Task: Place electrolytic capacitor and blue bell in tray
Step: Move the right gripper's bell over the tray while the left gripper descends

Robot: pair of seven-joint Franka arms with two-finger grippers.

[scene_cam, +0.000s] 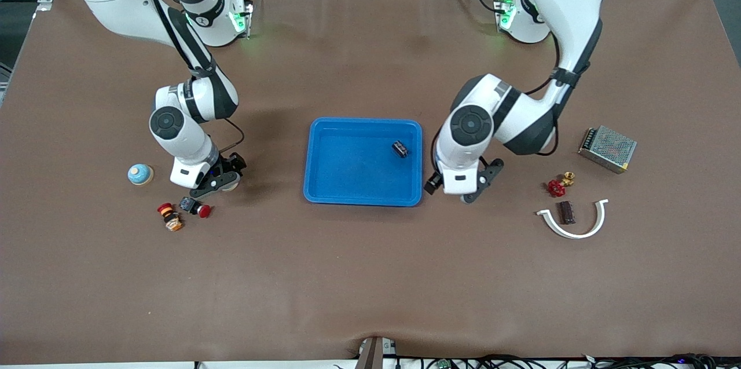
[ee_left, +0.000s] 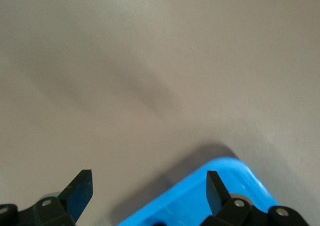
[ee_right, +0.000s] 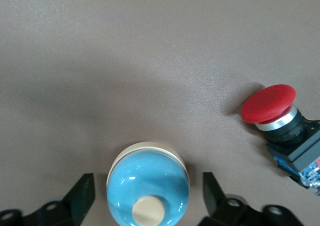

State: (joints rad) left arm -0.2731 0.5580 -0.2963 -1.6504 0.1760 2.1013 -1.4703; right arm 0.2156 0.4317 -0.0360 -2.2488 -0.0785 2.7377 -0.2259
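Observation:
The bright blue tray [scene_cam: 330, 183] lies at the middle of the table. A small black electrolytic capacitor [scene_cam: 400, 149] rests inside it, near the rim toward the left arm's end. My left gripper [scene_cam: 458, 188] hangs open and empty just outside that rim; in the left wrist view its gripper [ee_left: 150, 191] frames a tray corner [ee_left: 225, 186]. The blue bell [scene_cam: 140, 174] with a cream knob sits on the table toward the right arm's end. My right gripper [scene_cam: 219, 181] is open; in the right wrist view the gripper [ee_right: 147, 182] has a finger on each side of the bell [ee_right: 150, 181], with gaps.
A red mushroom push button [scene_cam: 197, 207] [ee_right: 277, 116] and an orange-red button [scene_cam: 169, 216] lie nearer the front camera than the bell. Toward the left arm's end are a metal mesh box [scene_cam: 608, 149], a red valve [scene_cam: 558, 185], a white curved piece [scene_cam: 547, 217] and a brown block [scene_cam: 566, 212].

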